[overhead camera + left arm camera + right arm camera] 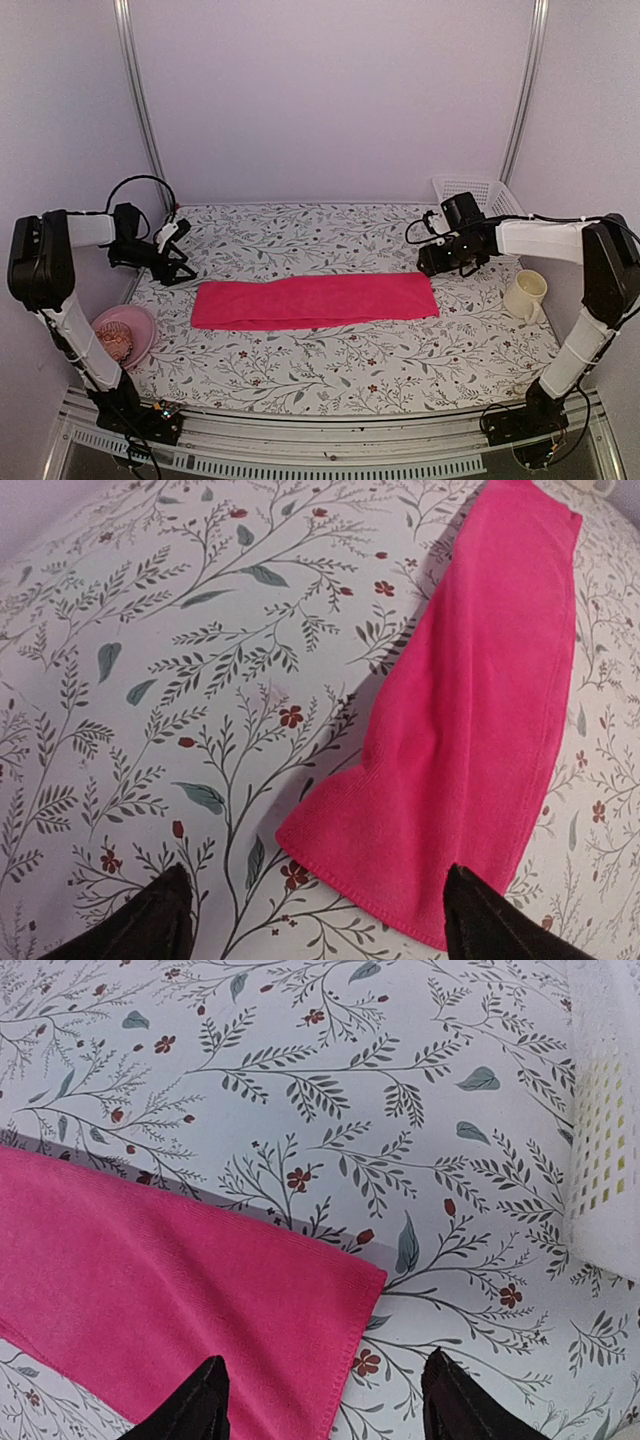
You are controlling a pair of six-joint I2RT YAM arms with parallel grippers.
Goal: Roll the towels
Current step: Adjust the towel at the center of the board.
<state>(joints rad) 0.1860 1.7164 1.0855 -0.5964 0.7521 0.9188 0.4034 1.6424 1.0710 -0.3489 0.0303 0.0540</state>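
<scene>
A bright pink towel (315,300) lies flat as a long folded strip across the middle of the flowered table. Its left end (470,730) shows in the left wrist view and its right end (170,1300) in the right wrist view. My left gripper (178,262) hovers just beyond the strip's far left corner, open, with nothing between its fingers (150,925). Over the far right corner my right gripper (440,262) is also open and empty, its fingertips (445,1400) apart. No yellow-green towel shows.
A white slotted basket (478,192) stands at the back right corner. A cream mug (525,295) sits at the right edge. A pink bowl (125,335) with a patterned thing inside rests on the table near its left front corner.
</scene>
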